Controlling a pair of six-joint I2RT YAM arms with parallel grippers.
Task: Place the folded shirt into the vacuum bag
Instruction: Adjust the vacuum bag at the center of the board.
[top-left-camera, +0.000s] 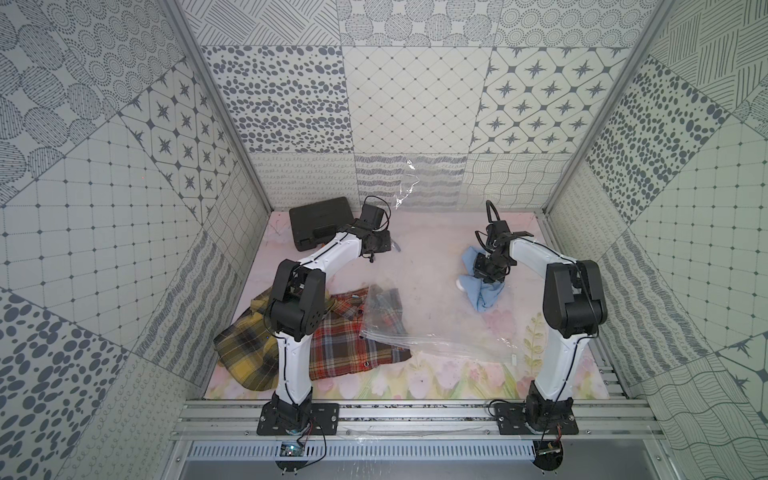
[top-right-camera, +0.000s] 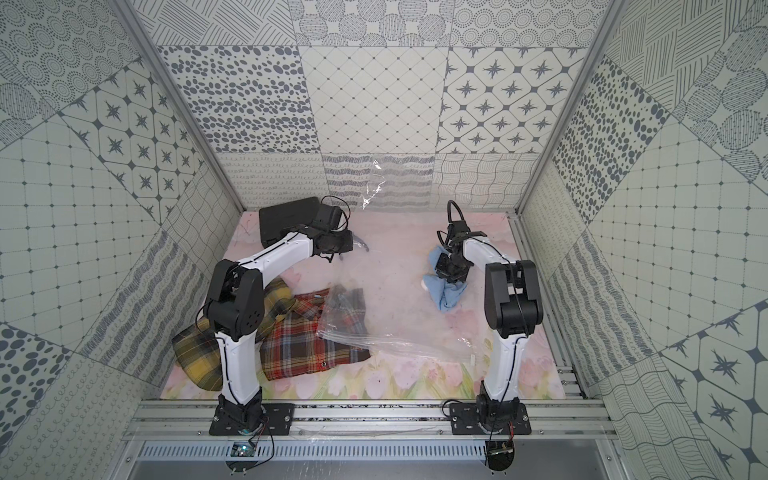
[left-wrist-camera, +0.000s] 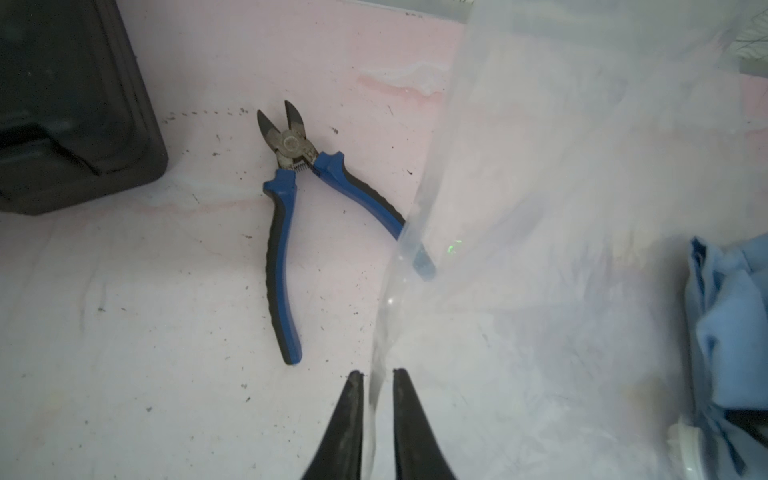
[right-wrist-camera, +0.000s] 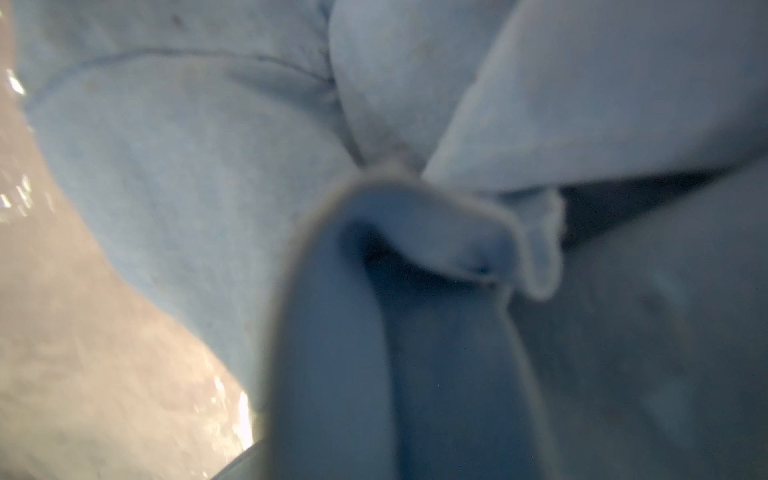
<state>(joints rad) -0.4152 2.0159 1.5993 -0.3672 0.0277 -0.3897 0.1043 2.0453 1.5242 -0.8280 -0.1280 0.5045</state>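
1. The left arm (top-left-camera: 328, 254) reaches far forward with its elbow raised. The left pincer (left-wrist-camera: 377, 374) is slightly spread, straddling the glossy, crinkled clear edge of the vacuum bag (left-wrist-camera: 561, 216).
2. The right arm (top-left-camera: 536, 254) bends steeply down. The right pincer (top-left-camera: 487, 277) is buried in the soft, bunched blue shirt (top-left-camera: 487, 299), and I cannot tell its grip.

Plaid shirts: we count two, the yellow plaid shirt (top-left-camera: 245, 345) and the red plaid shirt (top-left-camera: 345, 345).
Plain shirts: we see one, the blue shirt (top-left-camera: 486, 297).
Bags: we see one, the vacuum bag (top-left-camera: 449, 345).
Tools: one pair of pliers (left-wrist-camera: 282, 232).
Cases: one black case (top-left-camera: 320, 216).
Robot arms: two, the left arm (top-left-camera: 291, 357) and the right arm (top-left-camera: 555, 357).
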